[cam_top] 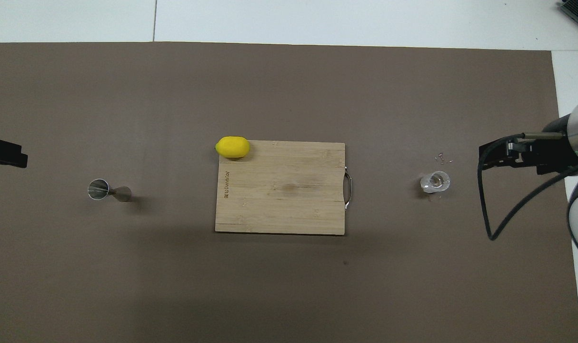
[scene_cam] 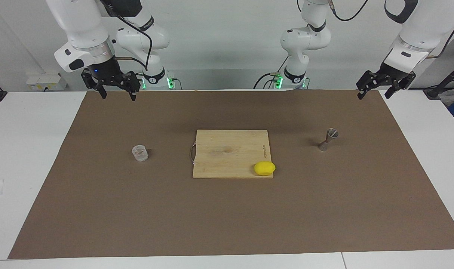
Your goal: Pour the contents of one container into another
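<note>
Fingers of right gripper (scene_cam: 117, 95) and left gripper (scene_cam: 373, 93) spread, empty (both raised); glass cup (scene_cam: 140, 153) and jigger (scene_cam: 328, 139) stand untouched.

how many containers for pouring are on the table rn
2. The glass cup stands on the brown mat toward the right arm's end of the table; the metal jigger stands toward the left arm's end. The cutting board lies between them. None looks hidden.

A wooden cutting board (scene_cam: 231, 153) lies mid-table on a brown mat (scene_cam: 227, 216). A lemon (scene_cam: 264, 168) sits on the board's corner farthest from the robots. The glass cup (scene_cam: 140, 152) stands toward the right arm's end, the jigger (scene_cam: 328, 139) toward the left arm's. The right gripper (scene_cam: 116, 95) and left gripper (scene_cam: 374, 93) hang open, out to either side of the board.
</note>
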You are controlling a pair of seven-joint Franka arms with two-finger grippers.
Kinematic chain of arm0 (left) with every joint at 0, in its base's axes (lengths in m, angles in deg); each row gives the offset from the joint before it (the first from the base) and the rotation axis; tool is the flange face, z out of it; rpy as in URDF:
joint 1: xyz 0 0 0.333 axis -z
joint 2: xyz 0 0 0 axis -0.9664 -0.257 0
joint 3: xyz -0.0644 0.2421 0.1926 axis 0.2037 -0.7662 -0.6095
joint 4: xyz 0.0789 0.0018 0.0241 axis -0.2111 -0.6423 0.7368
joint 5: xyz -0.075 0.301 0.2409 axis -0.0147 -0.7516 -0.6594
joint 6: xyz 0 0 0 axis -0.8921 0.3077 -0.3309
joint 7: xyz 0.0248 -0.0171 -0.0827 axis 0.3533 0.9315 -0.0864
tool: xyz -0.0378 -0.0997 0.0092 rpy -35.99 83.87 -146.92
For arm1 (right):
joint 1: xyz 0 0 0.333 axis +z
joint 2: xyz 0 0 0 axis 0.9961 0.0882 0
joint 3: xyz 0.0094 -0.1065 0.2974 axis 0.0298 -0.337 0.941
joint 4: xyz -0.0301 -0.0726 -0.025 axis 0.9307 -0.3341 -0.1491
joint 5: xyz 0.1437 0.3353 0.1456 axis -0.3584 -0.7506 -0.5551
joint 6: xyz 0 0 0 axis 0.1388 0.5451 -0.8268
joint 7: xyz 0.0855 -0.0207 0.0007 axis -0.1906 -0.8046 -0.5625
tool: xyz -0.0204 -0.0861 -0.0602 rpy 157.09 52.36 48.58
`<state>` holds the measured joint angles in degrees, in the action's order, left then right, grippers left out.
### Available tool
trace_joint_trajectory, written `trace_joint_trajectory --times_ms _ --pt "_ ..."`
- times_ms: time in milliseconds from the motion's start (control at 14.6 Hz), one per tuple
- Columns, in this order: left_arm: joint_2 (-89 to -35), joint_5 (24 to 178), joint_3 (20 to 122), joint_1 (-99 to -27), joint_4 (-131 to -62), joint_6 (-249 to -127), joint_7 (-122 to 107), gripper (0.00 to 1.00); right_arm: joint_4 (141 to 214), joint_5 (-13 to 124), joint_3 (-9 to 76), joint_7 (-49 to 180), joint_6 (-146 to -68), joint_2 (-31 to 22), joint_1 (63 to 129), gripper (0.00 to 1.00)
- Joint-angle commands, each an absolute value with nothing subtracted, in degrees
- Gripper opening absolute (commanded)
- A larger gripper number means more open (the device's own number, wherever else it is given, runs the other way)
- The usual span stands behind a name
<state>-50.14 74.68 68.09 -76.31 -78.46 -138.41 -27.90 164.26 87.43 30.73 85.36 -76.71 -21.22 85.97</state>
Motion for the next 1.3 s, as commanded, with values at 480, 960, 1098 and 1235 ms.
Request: trace_joint_trajectory --times_ms 480,960,1098,1235 --pt "-50.0 75.1 68.4 -76.9 -78.8 -139.2 -27.7 1.00 164.5 87.6 31.0 84.3 -76.2 -21.4 85.3 1.00" --pt "-46.5 75.1 68.4 -76.6 -90.5 -156.5 -27.3 1.00 164.5 87.6 31.0 84.2 -76.2 -21.4 85.3 1.00" --pt "-46.9 75.1 68.4 -76.6 -91.9 -160.0 -27.3 1.00 164.5 87.6 31.0 84.2 -76.2 -21.4 85.3 1.00" --pt "-48.6 75.1 68.4 -76.3 -92.0 -163.7 -27.1 1.00 164.5 87.6 31.0 84.3 -76.2 -21.4 85.3 1.00"
